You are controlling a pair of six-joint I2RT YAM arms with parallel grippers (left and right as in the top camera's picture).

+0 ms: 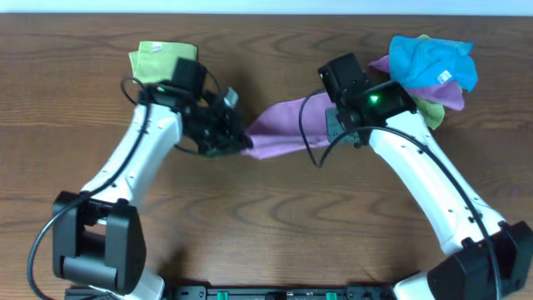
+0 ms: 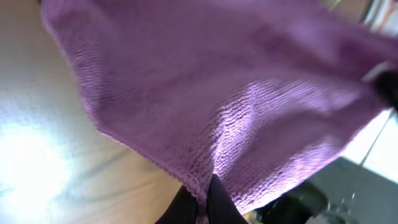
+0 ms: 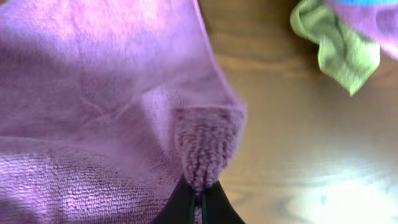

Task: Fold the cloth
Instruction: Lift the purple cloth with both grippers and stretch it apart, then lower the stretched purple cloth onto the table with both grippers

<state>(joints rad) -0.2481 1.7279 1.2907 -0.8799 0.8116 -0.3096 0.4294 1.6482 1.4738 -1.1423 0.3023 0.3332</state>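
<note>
The lilac-purple fuzzy cloth point(image 1: 287, 127) hangs stretched between my two grippers over the middle of the table. My left gripper point(image 1: 241, 142) is shut on its left edge; the left wrist view shows the cloth point(image 2: 236, 81) pinched at the hem between the dark fingers point(image 2: 205, 202). My right gripper point(image 1: 333, 125) is shut on its right corner; the right wrist view shows a bunched corner of the cloth point(image 3: 93, 93) clamped between the fingers point(image 3: 199, 199).
A green cloth point(image 1: 158, 58) lies at the back left behind the left arm. A bright blue cloth point(image 1: 429, 58) is bunched with a second purple cloth point(image 1: 450, 93) and a green one point(image 1: 430, 112) at the back right; that green one also shows in the right wrist view point(image 3: 339, 50).
</note>
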